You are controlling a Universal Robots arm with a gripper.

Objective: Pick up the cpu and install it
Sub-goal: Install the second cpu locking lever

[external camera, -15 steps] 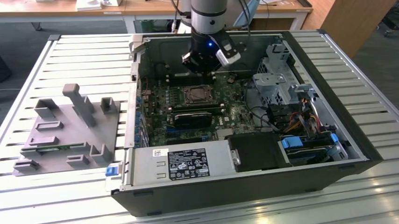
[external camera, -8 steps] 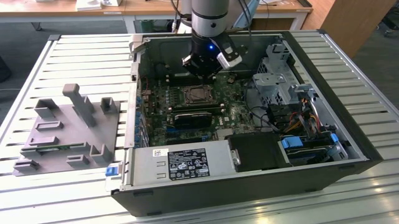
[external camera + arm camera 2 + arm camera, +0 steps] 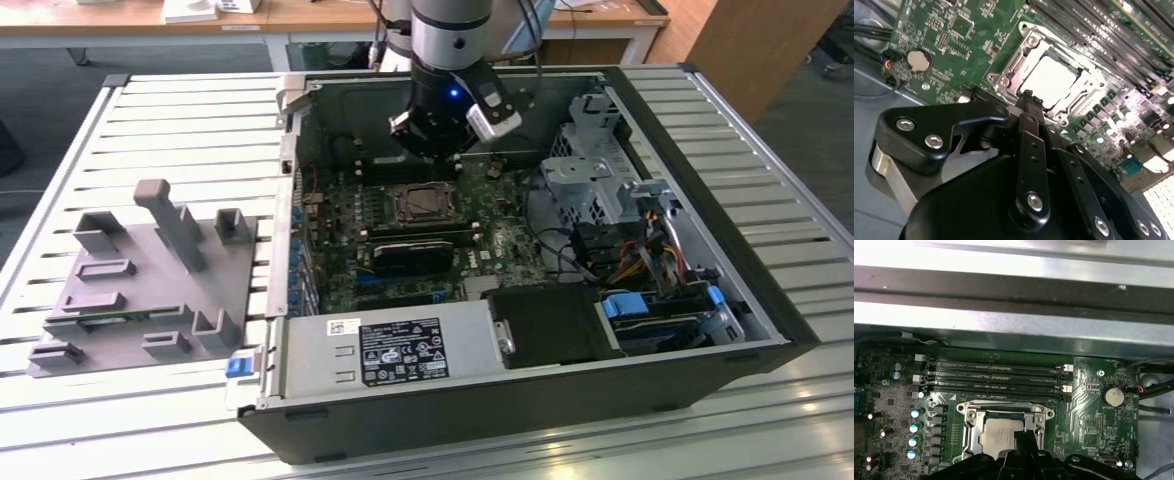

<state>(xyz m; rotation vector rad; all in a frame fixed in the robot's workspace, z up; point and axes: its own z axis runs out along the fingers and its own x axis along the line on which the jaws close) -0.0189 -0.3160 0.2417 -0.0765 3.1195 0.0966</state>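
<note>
The gripper is seen in the exterior view hanging inside an open computer case that lies on a slatted table, just above the far edge of the socket on the motherboard. The cpu is seated flat in the socket, face up, its silver-grey top lying level with the board; being square, it has no long axis, and its edges are aligned with the metal frame around it. In both wrist views the chip is framed by that open metal bracket, and in the first wrist view the cpu is partly covered by the black fingers. The fingertips appear pressed close together with nothing between them, apart from the chip and at its edge. Memory slots run parallel to one side of the socket, and a round coin battery sits on the board beside them. A grey fixture with upright blocks rests on the table at the exterior view's left, close beside the case.
</note>
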